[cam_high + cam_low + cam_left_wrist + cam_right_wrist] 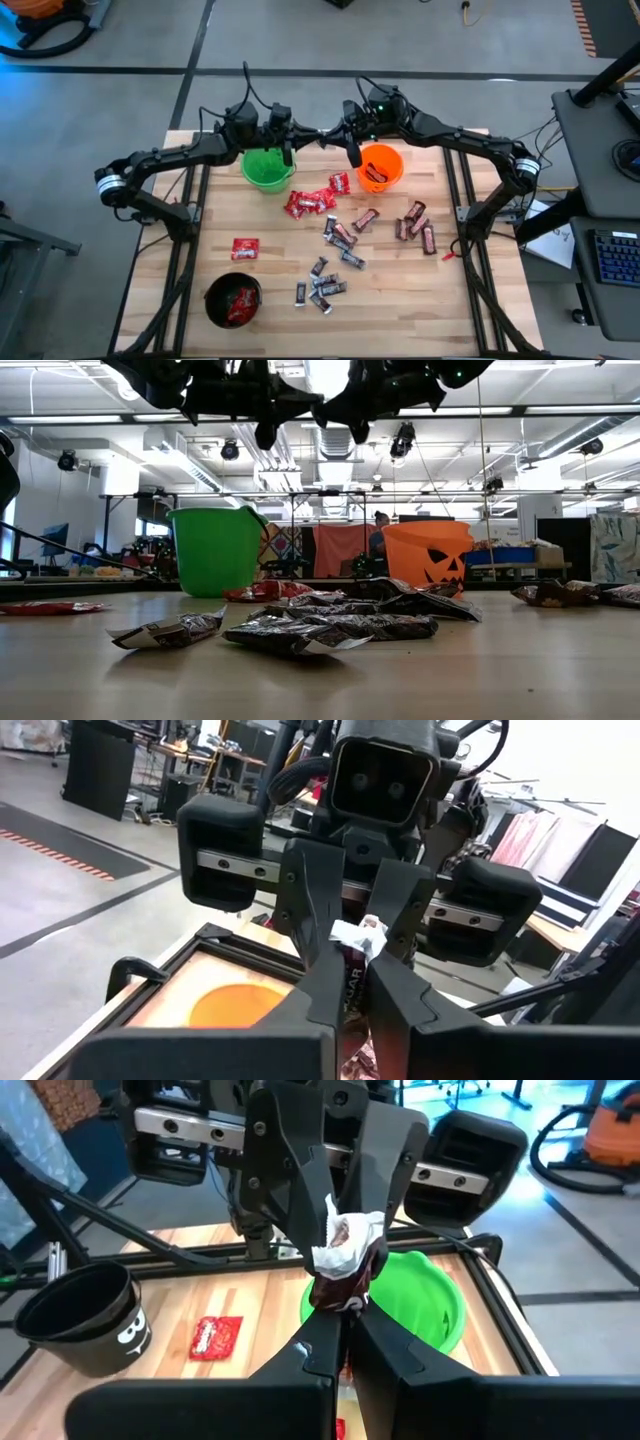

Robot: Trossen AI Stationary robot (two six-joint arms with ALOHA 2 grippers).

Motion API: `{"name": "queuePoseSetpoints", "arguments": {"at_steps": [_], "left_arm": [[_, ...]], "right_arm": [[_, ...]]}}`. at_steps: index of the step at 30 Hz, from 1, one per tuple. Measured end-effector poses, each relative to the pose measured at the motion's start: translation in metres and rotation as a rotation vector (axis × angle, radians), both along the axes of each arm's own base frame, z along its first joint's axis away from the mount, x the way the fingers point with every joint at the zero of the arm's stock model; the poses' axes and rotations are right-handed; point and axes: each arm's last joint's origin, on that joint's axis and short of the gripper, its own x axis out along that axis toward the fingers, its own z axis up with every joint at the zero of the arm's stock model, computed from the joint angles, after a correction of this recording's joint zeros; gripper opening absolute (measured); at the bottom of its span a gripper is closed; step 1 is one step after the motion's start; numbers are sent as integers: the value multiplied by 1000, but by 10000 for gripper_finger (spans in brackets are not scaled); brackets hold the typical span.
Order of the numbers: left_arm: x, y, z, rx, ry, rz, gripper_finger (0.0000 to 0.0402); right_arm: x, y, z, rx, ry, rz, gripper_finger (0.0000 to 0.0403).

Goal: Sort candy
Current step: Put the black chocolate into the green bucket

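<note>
A dark brown-red candy bar (340, 1288) with a crumpled silver-white wrapper edge (357, 935) hangs in the air between my two grippers. They point at each other above the table's far middle, between the green bucket (268, 167) and the orange bucket (380, 167). My left gripper (310, 134) (355, 975) and my right gripper (330, 134) (345, 1325) are both shut on this bar. Other candy lies loose on the table: red packets (310, 203), dark bars (415, 220) and black-silver bars (320, 285). My left gripper pinches the bar's dark printed part (350, 995) between its two fingers, coming level from the table's left with the bar lying along the fingers. The bar is lifted clear of the table. My right gripper pinches the bar's dark part (340, 1308) between its two fingers, coming level from the table's right, opposite the left fingers (300, 1200). The crumpled silver-white edge (345, 1245) sticks out between the two pairs of fingertips.
A black bucket (233, 300) holding red packets stands at the table's near left. One red packet (245, 248) lies alone left of centre. The green bucket (215, 550) and the orange bucket (428, 555) stand at the far side, below the arms. Bare wood lies along the near edge.
</note>
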Motion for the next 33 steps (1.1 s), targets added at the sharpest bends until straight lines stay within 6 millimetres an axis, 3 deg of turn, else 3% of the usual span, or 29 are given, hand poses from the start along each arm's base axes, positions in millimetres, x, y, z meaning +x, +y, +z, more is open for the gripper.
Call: {"name": "queuePoseSetpoints", "arguments": {"at_steps": [4, 17, 25, 33], "left_arm": [[0, 1, 0, 0, 1, 5, 5], [-7, 7, 1, -13, 11, 37, 4], [-43, 10, 10, -82, 148, 120, 4], [-97, -15, 13, -138, 574, 303, 4]], "right_arm": [[0, -1, 0, 33, 9, -24, 30], [-4, -4, 2, 93, 18, -76, 167], [-18, -21, 0, 169, 56, -150, 206], [-42, -57, -4, 110, 93, -328, 210]]}}
